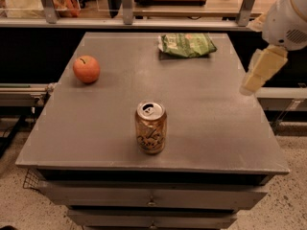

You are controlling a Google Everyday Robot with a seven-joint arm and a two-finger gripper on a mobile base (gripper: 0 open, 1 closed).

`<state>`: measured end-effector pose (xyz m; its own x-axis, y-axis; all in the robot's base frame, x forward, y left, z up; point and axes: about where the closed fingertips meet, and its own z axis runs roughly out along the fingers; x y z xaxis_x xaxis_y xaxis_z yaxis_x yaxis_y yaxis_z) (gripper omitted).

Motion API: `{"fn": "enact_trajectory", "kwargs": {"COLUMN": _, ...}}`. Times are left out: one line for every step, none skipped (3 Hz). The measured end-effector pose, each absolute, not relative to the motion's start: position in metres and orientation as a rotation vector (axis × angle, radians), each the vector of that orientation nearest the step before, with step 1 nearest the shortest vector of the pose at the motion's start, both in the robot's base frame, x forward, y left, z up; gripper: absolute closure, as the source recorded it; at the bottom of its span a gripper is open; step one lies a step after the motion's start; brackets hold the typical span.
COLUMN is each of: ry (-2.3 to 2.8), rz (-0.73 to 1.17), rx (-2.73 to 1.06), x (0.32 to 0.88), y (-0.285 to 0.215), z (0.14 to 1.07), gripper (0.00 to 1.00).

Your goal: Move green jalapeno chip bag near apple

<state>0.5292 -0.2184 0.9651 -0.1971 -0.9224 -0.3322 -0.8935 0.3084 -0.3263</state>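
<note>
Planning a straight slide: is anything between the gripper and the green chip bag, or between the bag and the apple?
Nothing visible. The gripper hangs by the table's right edge, the green jalapeno chip bag lies at the far edge, the apple sits left; the can stands nearer the front, off both lines.

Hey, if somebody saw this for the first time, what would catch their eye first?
The gold-brown drink can stands upright near the front middle of the grey table. The orange-red apple sits toward the left edge, and the green jalapeno chip bag lies at the far edge, right of centre. The robot's hand hangs by the table's right side, holding nothing.
</note>
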Motion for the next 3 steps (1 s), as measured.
{"fn": "enact_trajectory", "kwargs": {"ry": 2.073, "rz": -0.015, "rx": -1.464, "x": 0.6272, "y": -0.2179, "z": 0.9404, "gripper": 0.00}}
{"fn": "enact_trajectory", "kwargs": {"ry": 2.073, "rz": -0.016, "rx": -1.466, "x": 0.6259, "y": -0.2173, "z": 0.9407, "gripper": 0.00}}
{"fn": "enact_trajectory", "kwargs": {"ry": 2.048, "rz": 0.004, "rx": -1.439, "x": 0.6339, "y": -0.2125, "z": 0.9376, "gripper": 0.00}}
